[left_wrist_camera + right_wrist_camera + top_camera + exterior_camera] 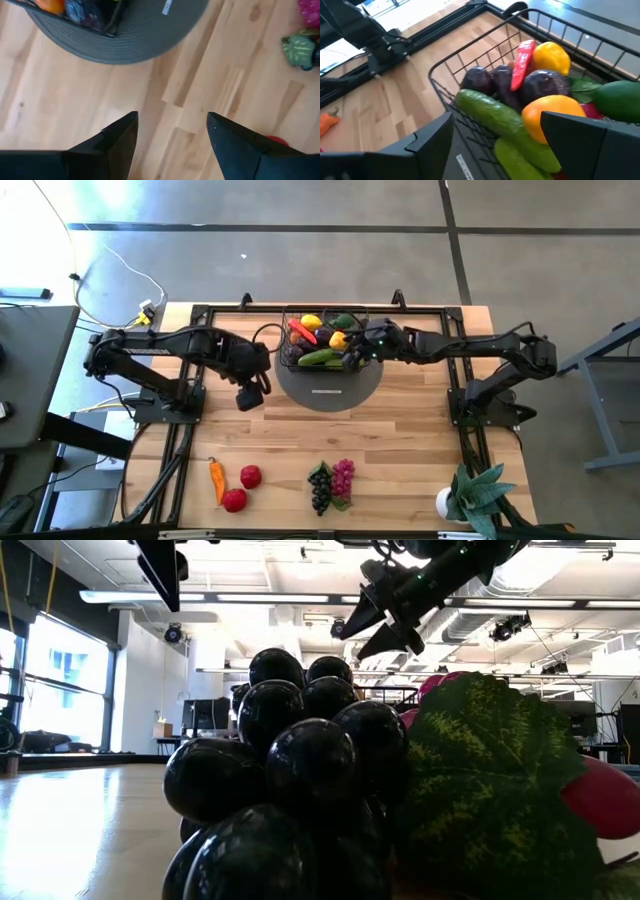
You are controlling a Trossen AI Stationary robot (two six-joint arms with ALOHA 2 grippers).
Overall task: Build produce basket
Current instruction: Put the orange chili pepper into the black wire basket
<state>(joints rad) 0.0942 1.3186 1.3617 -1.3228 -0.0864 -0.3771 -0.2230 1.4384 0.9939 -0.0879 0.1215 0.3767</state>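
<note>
The pale plank worktop (400,440) is seen whole only from above, where the black wire basket (292,330) sits on a grey ribbed disc (330,392) at its far middle. The right wrist view alone shows the basket's contents closely: a glossy green cucumber (490,112), an orange pepper (552,117), a lemon (552,57), a slim red chili (522,62) and dark purple eggplant (542,82).

The low view is filled by shiny black grapes (285,770) and a veined cloth leaf (490,780).

The right end effector (357,350) hangs over the basket's right side, fingers spread, holding nothing. The left end effector (172,135), also spread and empty, hovers over bare wood just left of the disc.

An orange pepper (217,477), two tomatoes (243,488) and pink grapes (343,477) lie along the near edge.
</note>
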